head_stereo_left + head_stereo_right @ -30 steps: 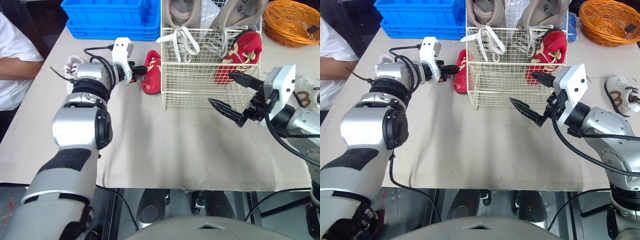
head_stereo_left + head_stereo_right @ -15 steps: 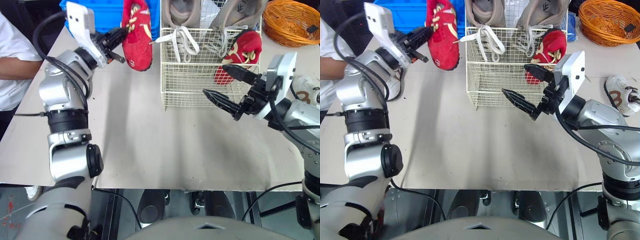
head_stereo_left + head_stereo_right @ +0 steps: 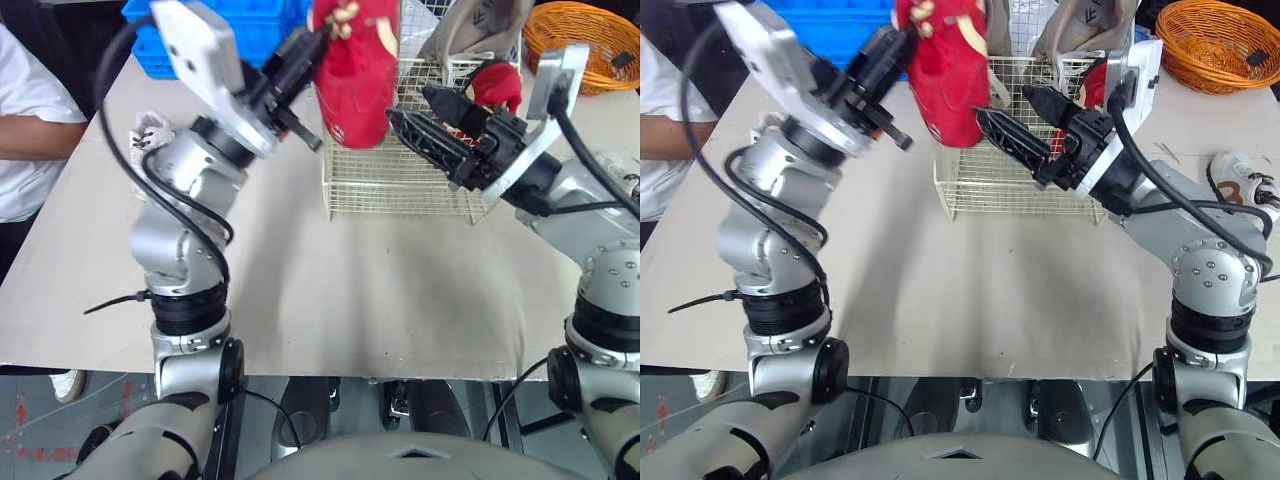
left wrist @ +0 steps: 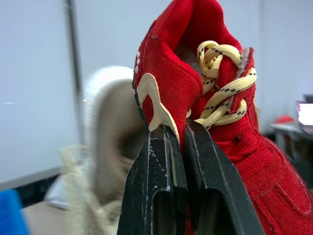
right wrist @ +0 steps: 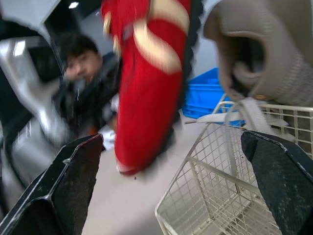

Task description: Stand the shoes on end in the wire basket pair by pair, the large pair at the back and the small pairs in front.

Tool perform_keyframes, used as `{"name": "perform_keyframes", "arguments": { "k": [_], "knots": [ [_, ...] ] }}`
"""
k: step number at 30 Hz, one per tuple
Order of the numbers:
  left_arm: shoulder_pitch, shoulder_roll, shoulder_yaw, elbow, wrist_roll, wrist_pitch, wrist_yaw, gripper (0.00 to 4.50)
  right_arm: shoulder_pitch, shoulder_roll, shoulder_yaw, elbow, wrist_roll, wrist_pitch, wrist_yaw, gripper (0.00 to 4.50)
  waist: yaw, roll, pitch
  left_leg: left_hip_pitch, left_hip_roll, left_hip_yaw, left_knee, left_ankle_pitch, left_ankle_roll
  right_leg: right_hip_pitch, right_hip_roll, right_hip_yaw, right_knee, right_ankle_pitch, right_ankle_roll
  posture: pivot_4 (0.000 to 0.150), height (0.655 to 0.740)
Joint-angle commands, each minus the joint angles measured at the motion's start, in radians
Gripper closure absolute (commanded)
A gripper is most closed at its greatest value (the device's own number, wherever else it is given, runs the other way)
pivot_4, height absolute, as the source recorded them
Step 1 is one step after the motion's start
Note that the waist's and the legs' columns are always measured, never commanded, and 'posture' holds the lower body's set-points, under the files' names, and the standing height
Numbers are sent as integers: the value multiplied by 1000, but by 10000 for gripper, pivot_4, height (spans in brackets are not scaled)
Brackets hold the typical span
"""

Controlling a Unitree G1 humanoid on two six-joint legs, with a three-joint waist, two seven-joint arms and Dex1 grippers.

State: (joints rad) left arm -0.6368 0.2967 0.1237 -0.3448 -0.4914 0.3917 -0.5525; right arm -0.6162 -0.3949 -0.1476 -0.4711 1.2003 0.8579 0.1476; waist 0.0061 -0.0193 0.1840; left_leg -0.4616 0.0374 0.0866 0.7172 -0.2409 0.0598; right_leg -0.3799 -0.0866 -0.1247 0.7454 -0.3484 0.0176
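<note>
While the left gripper (image 4: 177, 134) is raised above the table (image 3: 350, 290), its two fingers are closed narrow on the collar of a red shoe (image 3: 355, 80), pinching the padded edge beside the yellow laces. The shoe hangs clear of the table, opening up and toe down, at the front left corner of the basket (image 3: 400, 185). In the right wrist view the shoe sits just outside that corner, apart from the wire.

The right gripper (image 3: 408, 104) is spread wide and holds nothing. Its fingertips point at the hanging shoe from the right, near the sole side; whether they touch it cannot be told.

Basket contents:
- Two grey shoes (image 3: 1080, 25), the large pair, stand on end along the back wall.
- A second red shoe (image 3: 497, 85) stands on end at the front right.

Other items on the table:
- One white shoe (image 3: 1240, 185) lies to the right of the basket, well apart from it.
- Another white shoe (image 3: 148, 130) lies at the left, behind the left arm.
- A blue crate (image 3: 150, 55) stands at the rear left.
- An orange wicker bowl (image 3: 1225, 45) stands at the rear right.

A person's sleeve (image 3: 25, 120) is at the left edge.
</note>
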Motion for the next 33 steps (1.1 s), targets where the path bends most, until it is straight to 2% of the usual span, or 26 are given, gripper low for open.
{"name": "perform_keyframes", "arguments": {
  "k": [1, 3, 4, 5, 7, 10, 11, 13, 15, 17, 19, 22, 28, 33],
  "knots": [
    [11, 0, -24, -43, -8, -70, -37, 44270, -39, 28, -28, 5, 108, 9, -92, 0, 1, 0, 0, 0, 0, 0, 0, 0, 0, 0, 0, 0, 0, 0, 0, 1500, 6860],
    [12, -5, -26, -37, -22, -76, -46, 44270, -38, 28, -18, 3, 133, 22, -116, 0, 4, 0, 0, 0, 0, 1, -1, 0, 0, 0, 0, 0, -1, 0, 0, 1500, 6860],
    [11, -8, -27, -32, -27, -78, -50, 45000, -36, 24, -12, 3, 139, 26, -127, 5167, 5, 0, 0, 0, 0, 1, -1, 0, 0, 0, 0, 1, -1, 0, 0, 1500, 6860],
    [10, -9, -27, -28, -30, -80, -53, 45000, -35, 21, -8, 3, 144, 29, -134, 6756, 6, 0, 0, 0, 0, 1, -1, 0, 0, 0, 0, 1, -1, 0, 0, 1500, 6860],
    [11, -5, -28, -23, -48, -64, -63, 45000, -33, 16, -7, 1, 154, 30, -139, 14747, 8, 0, 0, 0, 0, 1, -1, 0, 0, 0, 0, 1, -1, 0, 0, 1500, 6860],
    [18, 16, -31, -25, -88, -7, -84, 45000, -32, 6, -12, 1, 166, 29, -138, 29254, 7, 0, 0, 0, 0, 1, -1, 0, 0, 0, 0, 1, -1, 0, 0, 1500, 6860],
    [20, 34, -36, -30, -96, 19, -93, 36356, -31, 0, -15, 1, 166, 26, -134, 34417, 7, 0, 0, 0, 0, 1, -1, 0, 0, 0, 0, 1, -1, 0, 0, 1500, 6860],
    [17, 70, -44, -32, -78, 35, -98, 28662, -27, -19, -19, -1, 151, 19, -110, 41734, 6, 0, 0, 0, 0, 1, -1, 0, 0, 0, 0, 1, -1, 0, 0, 1500, 6860],
    [-2, 82, -24, -35, -103, 60, -78, 19160, -18, -51, -16, -8, 102, 8, -64, 42117, 7, 0, 0, 0, 0, 1, -1, 0, 0, -1, 0, 1, -1, 0, 0, 1500, 6860],
    [-24, 85, 1, -42, -151, 96, -60, 7758, -3, -86, -3, -13, 38, -5, -9, 42117, 8, 0, 0, 0, 0, 1, -1, 0, 0, 0, 0, 1, -2, 0, 0, 1500, 6860],
    [-45, 73, 29, -52, -212, 141, -26, 997, 14, -109, 17, -19, -28, -30, 50, 42117, 8, 0, 0, 0, 0, 1, -1, 0, 0, 0, 0, 1, -3, 0, 0, 1500, 6860],
    [-75, 58, 62, -57, -292, 198, 31, 997, 33, -117, 36, -17, -94, -59, 102, 42117, 8, 0, 0, 0, 0, 0, -1, 0, 0, 0, 0, 1, -3, 0, 0, 1500, 6860],
    [-93, 72, 53, -50, -338, 281, 87, 997, 42, -96, 49, -31, -149, -99, 167, 42117, 7, 0, 0, 0, 0, 0, -2, 0, 0, 0, 0, 1, -3, 0, 0, 1500, 6860],
    [-74, 107, 18, -53, -312, 304, 71, 22583, 50, -85, 53, -46, -184, -116, 195, 42117, 8, 0, 0, 0, 0, 1, -3, 0, 0, 0, 0, 1, -4, 0, 0, 1500, 6860]
  ]
}}
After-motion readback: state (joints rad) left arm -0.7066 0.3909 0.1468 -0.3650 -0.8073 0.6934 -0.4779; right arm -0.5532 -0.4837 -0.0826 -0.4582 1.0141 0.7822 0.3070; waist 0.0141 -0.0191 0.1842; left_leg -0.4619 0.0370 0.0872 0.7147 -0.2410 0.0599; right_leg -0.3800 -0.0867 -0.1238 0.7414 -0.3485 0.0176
